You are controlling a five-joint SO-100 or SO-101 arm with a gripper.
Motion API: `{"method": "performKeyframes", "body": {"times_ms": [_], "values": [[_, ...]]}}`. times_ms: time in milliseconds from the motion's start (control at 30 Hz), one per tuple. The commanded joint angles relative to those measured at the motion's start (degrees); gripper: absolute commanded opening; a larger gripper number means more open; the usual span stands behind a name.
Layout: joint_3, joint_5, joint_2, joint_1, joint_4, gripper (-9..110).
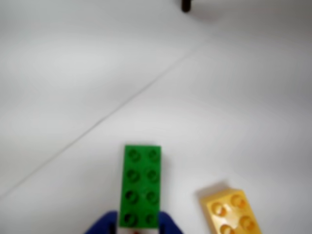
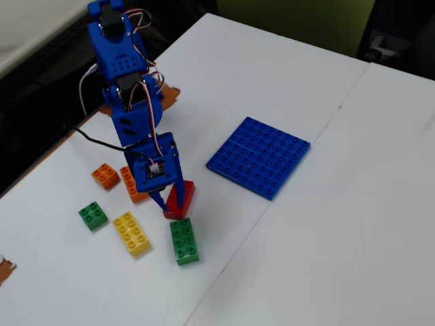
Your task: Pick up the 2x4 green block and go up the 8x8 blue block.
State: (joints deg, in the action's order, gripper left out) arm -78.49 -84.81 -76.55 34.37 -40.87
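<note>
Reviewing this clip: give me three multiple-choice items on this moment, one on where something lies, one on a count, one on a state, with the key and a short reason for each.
1. In the fixed view, the 2x4 green block lies:
A. on the 8x8 blue block
B. on the white table, right of the yellow brick
C. on top of the red brick

2. How many green bricks show in the fixed view?
A. one
B. two
C. four

3. The 2x4 green block is:
A. lifted clear of the table
B. standing on end
C. lying flat, studs up

Key:
1 B: it rests on bare table beside the yellow brick, apart from the blue plate.
2 B: the 2x4 and a small green 2x2 brick.
3 C: the wrist view shows its eight studs facing up, the gripper tips at its near end.
</note>
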Motion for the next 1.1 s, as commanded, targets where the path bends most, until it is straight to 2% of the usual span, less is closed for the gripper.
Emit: {"method": "performKeyframes", "body": {"times_ms": [0,333,733,1067], "values": [[4.13,-0.35,2.55,0.62,3.69,15],[4.13,-5.71,9.32,1.67,7.47,18],[4.13,-5.27,12.92,1.58,12.74,24],[4.13,-5.98,14.68,1.93,14.06,24]]}}
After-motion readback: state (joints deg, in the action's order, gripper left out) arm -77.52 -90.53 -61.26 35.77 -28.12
